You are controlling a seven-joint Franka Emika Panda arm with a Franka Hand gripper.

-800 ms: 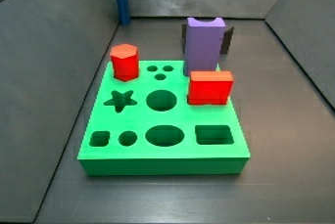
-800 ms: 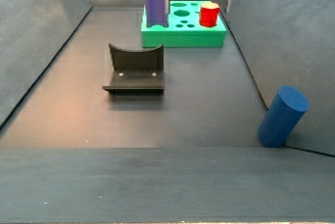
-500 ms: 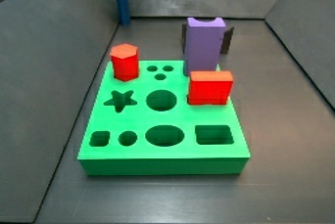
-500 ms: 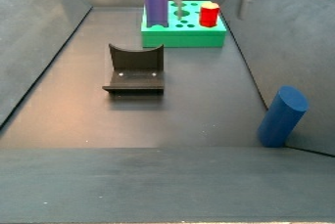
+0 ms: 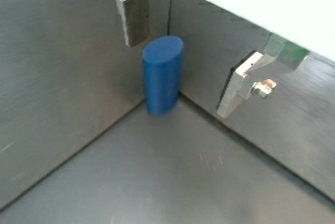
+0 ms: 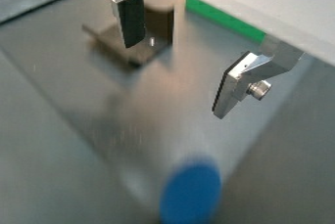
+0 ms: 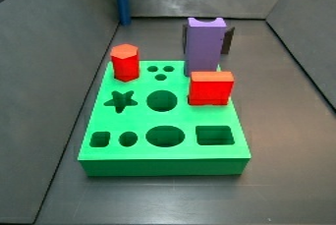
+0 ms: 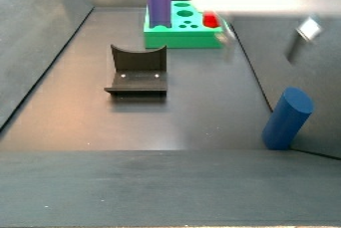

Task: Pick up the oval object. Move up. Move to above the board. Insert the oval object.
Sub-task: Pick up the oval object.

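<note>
Against corner walls, upright on surface: blue oval peg, unheld. Above it, tool, fingers spread wide, nothing between. Green board well apart.

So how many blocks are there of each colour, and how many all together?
Blue: 1, the oval object, standing alone while the open gripper hangs over it.
Purple: 1, the purple block.
Red: 2, the red hexagonal block and the red square block.
Green: 1, the board.
Black: 1, the arch-shaped piece.
Total: 6.
</note>
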